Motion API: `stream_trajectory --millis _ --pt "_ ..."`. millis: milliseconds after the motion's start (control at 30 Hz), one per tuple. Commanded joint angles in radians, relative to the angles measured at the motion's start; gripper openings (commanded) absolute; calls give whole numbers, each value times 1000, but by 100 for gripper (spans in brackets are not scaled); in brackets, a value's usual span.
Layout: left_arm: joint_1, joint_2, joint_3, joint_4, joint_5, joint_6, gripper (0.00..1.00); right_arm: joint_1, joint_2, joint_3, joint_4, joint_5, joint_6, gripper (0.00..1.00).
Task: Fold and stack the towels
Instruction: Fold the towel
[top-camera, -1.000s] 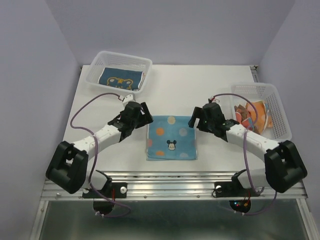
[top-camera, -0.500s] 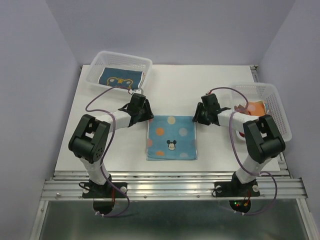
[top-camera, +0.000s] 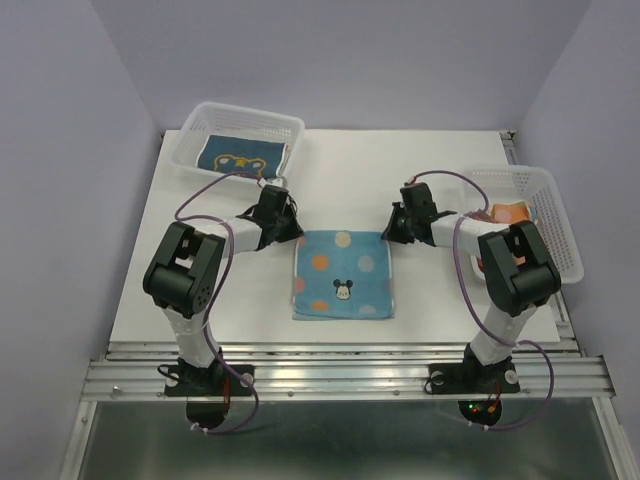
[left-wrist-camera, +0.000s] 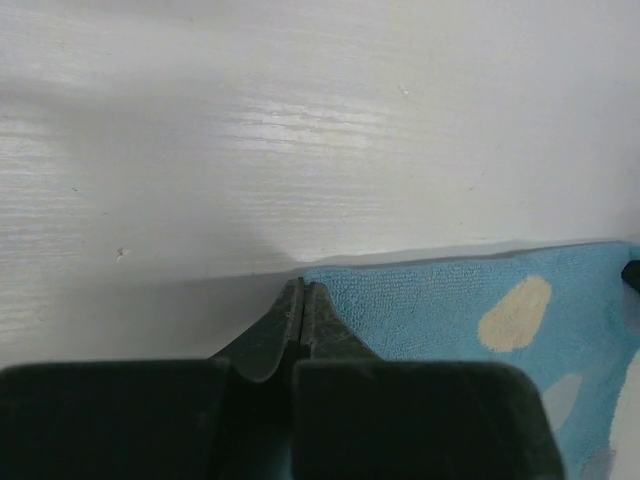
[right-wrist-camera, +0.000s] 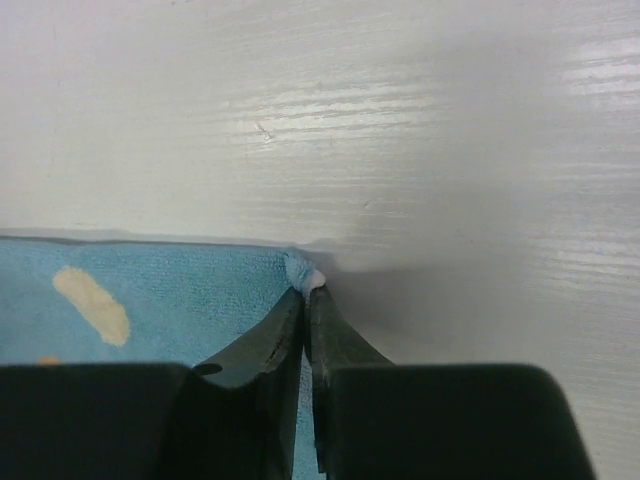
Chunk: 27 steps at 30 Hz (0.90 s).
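Observation:
A light blue towel (top-camera: 342, 275) with dots and a Mickey head lies flat in the middle of the table. My left gripper (top-camera: 293, 237) is down at its far left corner. In the left wrist view the left gripper (left-wrist-camera: 302, 286) is shut, and the towel (left-wrist-camera: 450, 310) runs into the seam between its tips. My right gripper (top-camera: 390, 236) is at the far right corner. In the right wrist view the right gripper (right-wrist-camera: 306, 293) is shut on the towel (right-wrist-camera: 150, 290), and a small tuft of its corner (right-wrist-camera: 304, 270) sticks out past the tips.
A white mesh basket (top-camera: 200, 125) at the back left holds a folded blue towel with a yellow print (top-camera: 238, 158). Another white basket (top-camera: 562, 235) at the right edge holds orange towels (top-camera: 510, 213). Purple walls close in the table on three sides.
Both grippers have gone from wide open to shut on the light blue towel's far corners. The arms reached forward, wrists sinking low to the table. The towel has not moved.

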<state>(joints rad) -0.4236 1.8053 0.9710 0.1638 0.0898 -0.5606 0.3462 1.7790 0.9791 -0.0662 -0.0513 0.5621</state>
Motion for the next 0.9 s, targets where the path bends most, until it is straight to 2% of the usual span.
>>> stream_trajectory --millis 0,133,333,533,867 --pt "3 -92 -54 89 50 2 0 -6 -76 -9 43 -50 -21 7" --pt "0 -187 -133 155 76 -22 0 -4 -177 -78 57 -103 -22 1" --pt "-9 -325 -265 198 117 -56 0 -6 -302 -213 100 -154 10 1" --pt "-37 -549 -435 201 85 -110 0 5 -475 -345 117 -212 62 1" --pt "-113 -834 -653 166 67 -206 0 23 -756 -548 69 -308 134 1"
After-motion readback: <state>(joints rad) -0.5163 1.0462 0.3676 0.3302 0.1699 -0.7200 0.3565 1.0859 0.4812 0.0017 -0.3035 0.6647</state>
